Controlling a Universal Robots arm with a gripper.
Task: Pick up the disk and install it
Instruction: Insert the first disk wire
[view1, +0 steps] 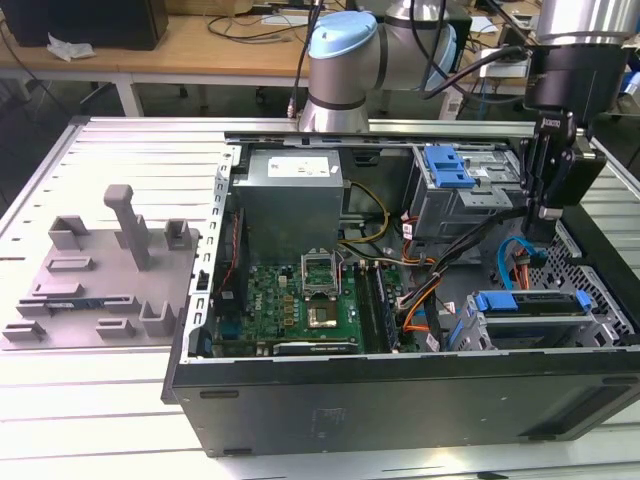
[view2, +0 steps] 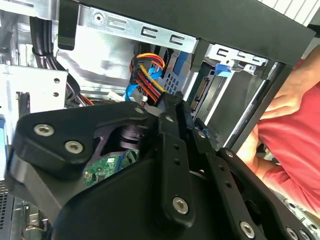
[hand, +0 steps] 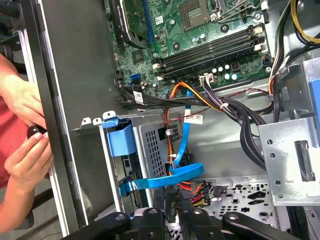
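Note:
The disk (view1: 529, 303), a silver drive in a blue carrier, lies in the lower drive cage at the exterior view's right of the open computer case. The first wrist view shows the disk's blue carrier end (hand: 120, 139) in the cage slot. My gripper (view1: 546, 212) hangs inside the case above and just behind the cage, apart from the disk. Its fingers (view2: 172, 117) stand slightly apart with nothing between them. In the first wrist view the gripper (hand: 172, 212) hovers over the bundled power and blue data cables.
A grey power-supply box (view1: 290, 200) and the motherboard (view1: 300, 305) fill the case's middle. An upper drive bay with a blue latch (view1: 447, 167) stands left of the gripper. A person's hands (hand: 22, 130) rest at the case's outer wall. A grey fixture (view1: 105, 270) lies left of the case.

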